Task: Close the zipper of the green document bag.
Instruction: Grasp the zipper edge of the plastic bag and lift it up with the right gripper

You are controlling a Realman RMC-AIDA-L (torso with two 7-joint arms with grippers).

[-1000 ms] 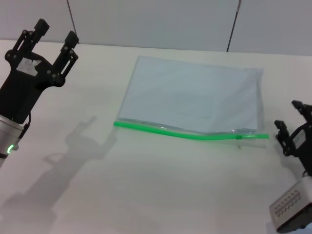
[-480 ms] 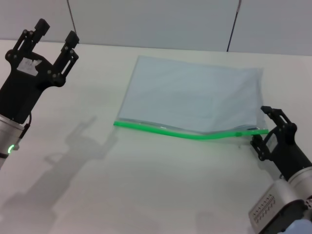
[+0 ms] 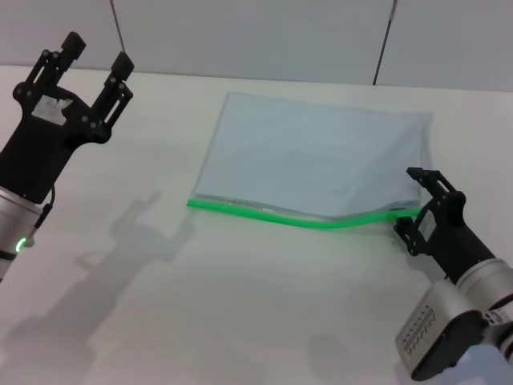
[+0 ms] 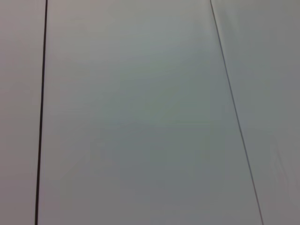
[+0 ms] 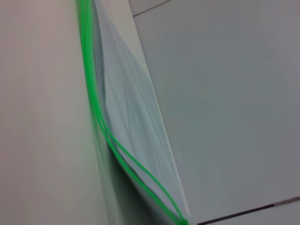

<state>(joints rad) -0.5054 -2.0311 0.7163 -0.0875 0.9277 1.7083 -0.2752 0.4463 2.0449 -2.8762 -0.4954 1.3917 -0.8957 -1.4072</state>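
The green document bag (image 3: 321, 156) lies flat on the white table, pale blue-grey and translucent. Its bright green zipper (image 3: 296, 218) runs along the near long edge. In the right wrist view the zipper (image 5: 101, 122) shows as two green strands standing apart beside the bag (image 5: 136, 126). My right gripper (image 3: 411, 205) is open at the zipper's right end, one finger on either side of the strip. The small slider is not plainly visible there. My left gripper (image 3: 98, 50) hangs open above the table at the far left, well away from the bag.
The white table (image 3: 240, 305) stretches wide in front of the bag and to its left. A grey wall with dark seams (image 3: 383, 40) stands behind the table. The left wrist view shows only that wall (image 4: 140, 117).
My right gripper has come in from the right edge to the right end of the zipper. The left arm has barely shifted. The bag lies where it was.
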